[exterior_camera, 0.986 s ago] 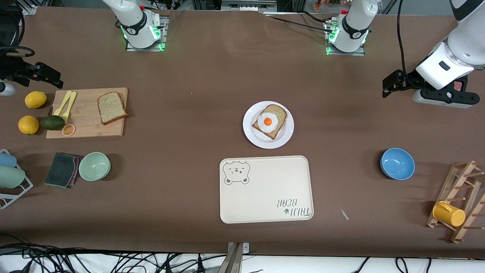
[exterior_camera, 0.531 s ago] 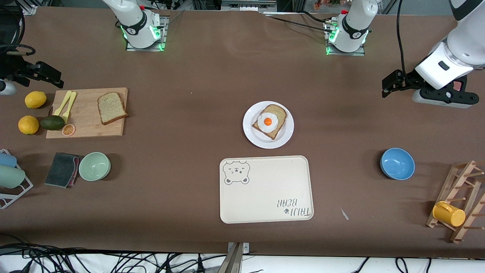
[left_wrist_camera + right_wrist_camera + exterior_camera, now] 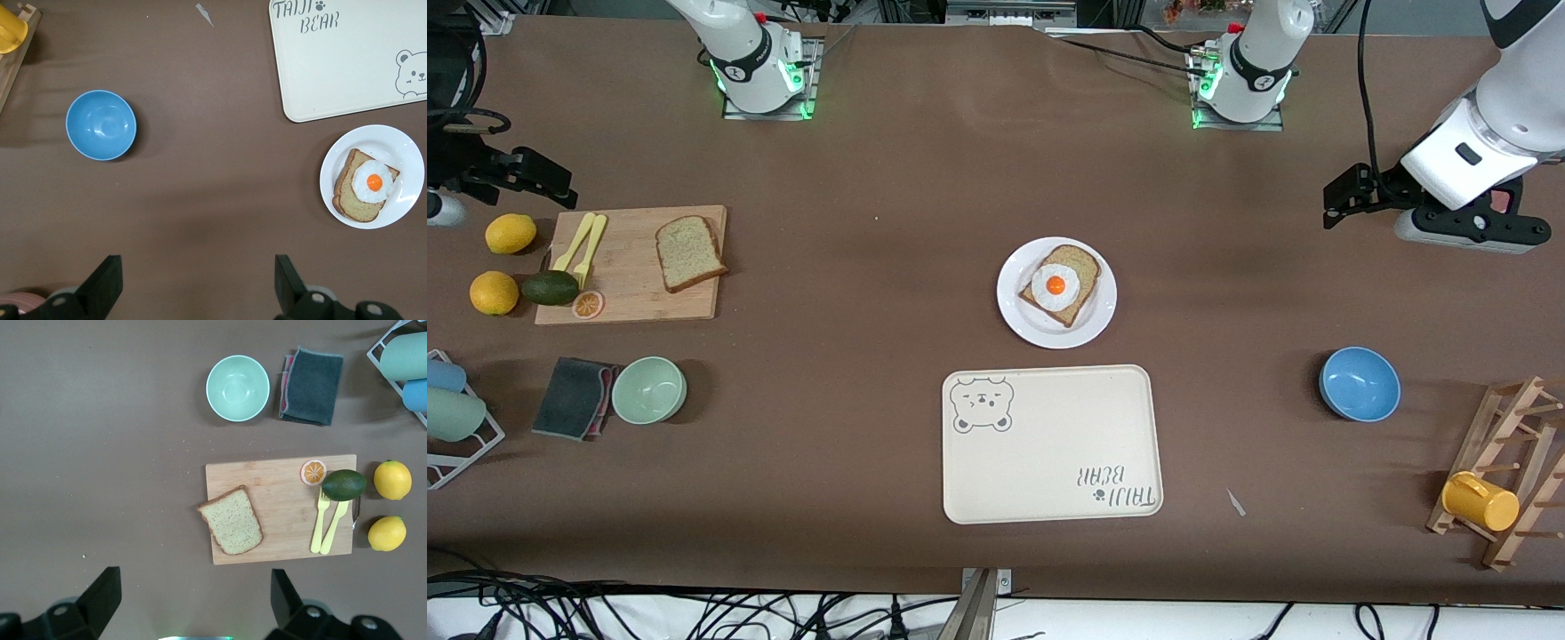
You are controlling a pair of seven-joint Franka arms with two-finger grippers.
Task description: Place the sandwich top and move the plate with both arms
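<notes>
On the table, by item:

Sandwich top (image 3: pixel 689 252): lies flat on the wooden cutting board (image 3: pixel 630 265) toward the right arm's end of the table, untouched; the right wrist view shows it whole (image 3: pixel 231 520), crust all round.

Plate (image 3: pixel 1056 292): mid-table, just farther from the front camera than the cream bear tray (image 3: pixel 1051 443), with a narrow gap between them. It carries a second bread slice with a fried egg (image 3: pixel 1056 285) on top; the egg hides most of that slice's face.

Right gripper (image 3: pixel 516 175): up in the air over the table edge by the lemons, near the cutting board's corner. In the front view it is cut off by the frame edge and its arm is mostly out of sight. In its own wrist view only the two black fingers (image 3: pixel 100 595) show at the frame's rim, spread wide with nothing between them.

Left gripper (image 3: pixel 1352 191): in the air over bare table at the left arm's end, well apart from the plate. Its wrist view shows the fingers (image 3: pixel 103 283) spread apart, empty, their bases cropped.

Beside the board: two lemons (image 3: pixel 510 234); on it: an avocado (image 3: pixel 551 287), an orange slice (image 3: pixel 588 305), a yellow fork and knife (image 3: pixel 580 243).

Nearer the front camera: a green bowl (image 3: pixel 649 389) close to a dark folded cloth (image 3: pixel 573 397); a rack with cups, partly cut off.

Left arm's end: a blue bowl (image 3: pixel 1359 384); a wooden rack (image 3: pixel 1507 471) holding a yellow cup (image 3: pixel 1480 501), partly cropped.
</notes>
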